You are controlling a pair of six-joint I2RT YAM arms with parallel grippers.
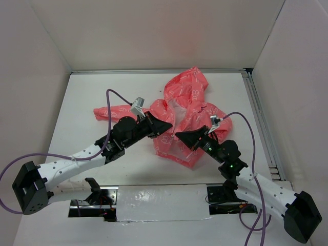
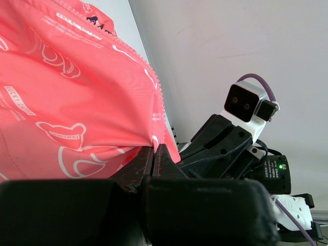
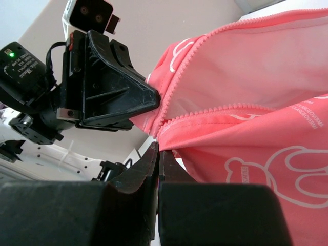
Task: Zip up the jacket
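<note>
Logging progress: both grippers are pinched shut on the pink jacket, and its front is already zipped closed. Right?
Not quite. The left gripper and right gripper are pinched shut on the jacket, but its front is open, not zipped: the right wrist view shows the zipper teeth rows apart, with white lining between them.

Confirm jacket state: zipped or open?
Open. The jacket gapes at the front, white lining showing from above; right wrist view shows two zipper rows spread apart.
</note>
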